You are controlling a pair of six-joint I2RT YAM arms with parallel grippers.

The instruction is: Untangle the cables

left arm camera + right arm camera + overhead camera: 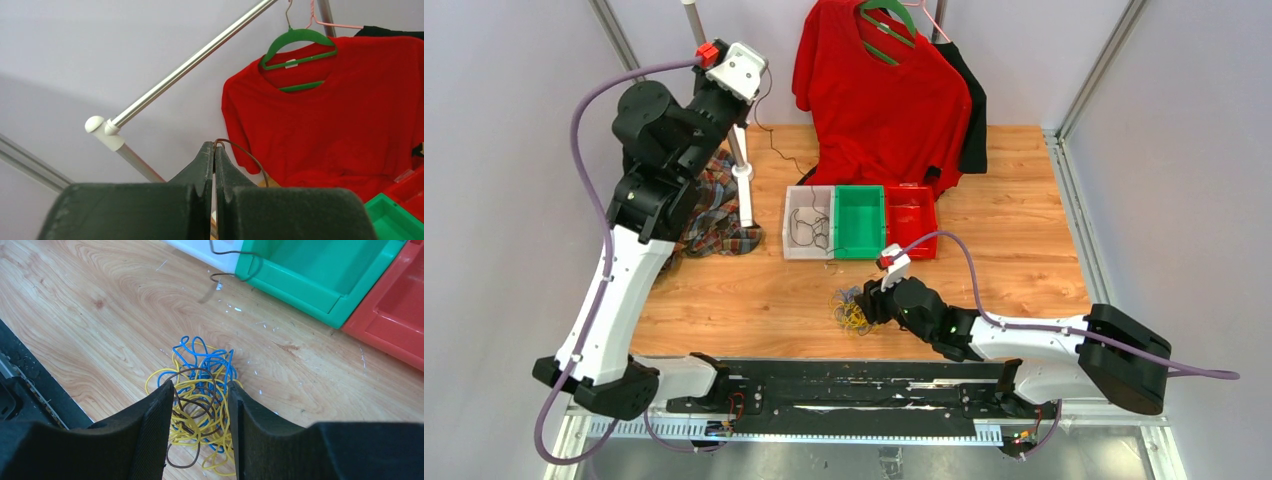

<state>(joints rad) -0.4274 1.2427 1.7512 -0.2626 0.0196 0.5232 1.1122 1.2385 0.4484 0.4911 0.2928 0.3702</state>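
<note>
A tangle of cables (pixel 852 312) (pixel 200 362), yellow, blue and brown loops, lies on the wooden table near its front edge. My right gripper (pixel 870 304) (pixel 199 386) is low over it, open, its fingers straddling the tangle with wires touching both inner faces. My left gripper (pixel 754 78) (pixel 214 145) is raised high at the back left, shut on a thin dark cable (pixel 246 154) that arcs out of the fingertips and hangs down (pixel 765 128) toward the table. More dark cables lie in the white bin (pixel 796 238), one end (pixel 223 275) over its edge.
A green bin (pixel 840 222) and a red bin (pixel 930 222) stand beside the white one. A red shirt (pixel 884 100) hangs on a green hanger at the back. A plaid cloth (pixel 719 205) lies by the white rack pole (pixel 742 175).
</note>
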